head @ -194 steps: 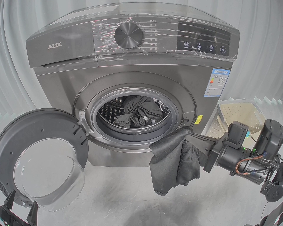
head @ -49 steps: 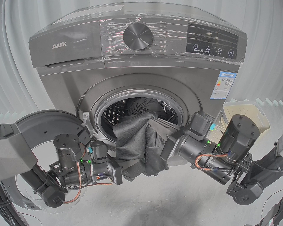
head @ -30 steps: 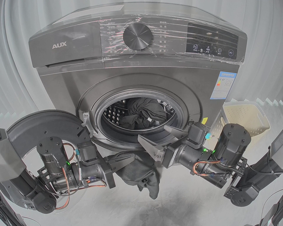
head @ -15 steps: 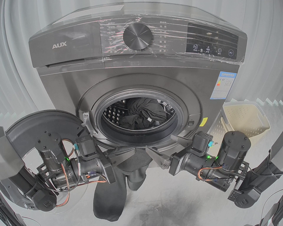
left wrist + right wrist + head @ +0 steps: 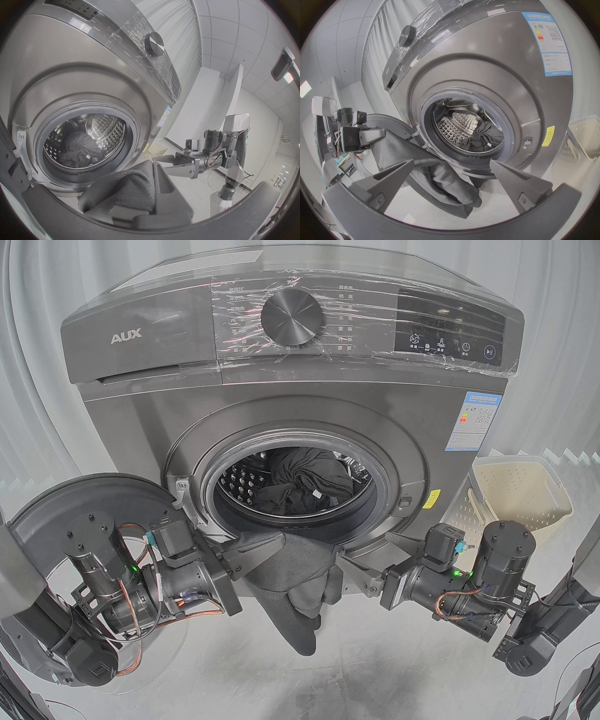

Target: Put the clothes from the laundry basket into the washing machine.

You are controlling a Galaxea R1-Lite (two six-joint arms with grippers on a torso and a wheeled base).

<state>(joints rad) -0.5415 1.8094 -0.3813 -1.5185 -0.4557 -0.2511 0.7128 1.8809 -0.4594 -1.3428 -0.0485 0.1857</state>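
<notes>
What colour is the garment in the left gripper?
The garment in the left gripper is plain dark grey; best in the head view.

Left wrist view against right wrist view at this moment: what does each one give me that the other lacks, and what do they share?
Left wrist view: the right gripper seen from outside, open with nothing between its fingers, and the dark garment bunched up close against this arm's own finger. Right wrist view: the left gripper seen from outside, shut on that garment, whose loose end hangs below the machine's opening, in front of the open door. Both: the washing machine, its dial and dark clothes already inside it.
</notes>
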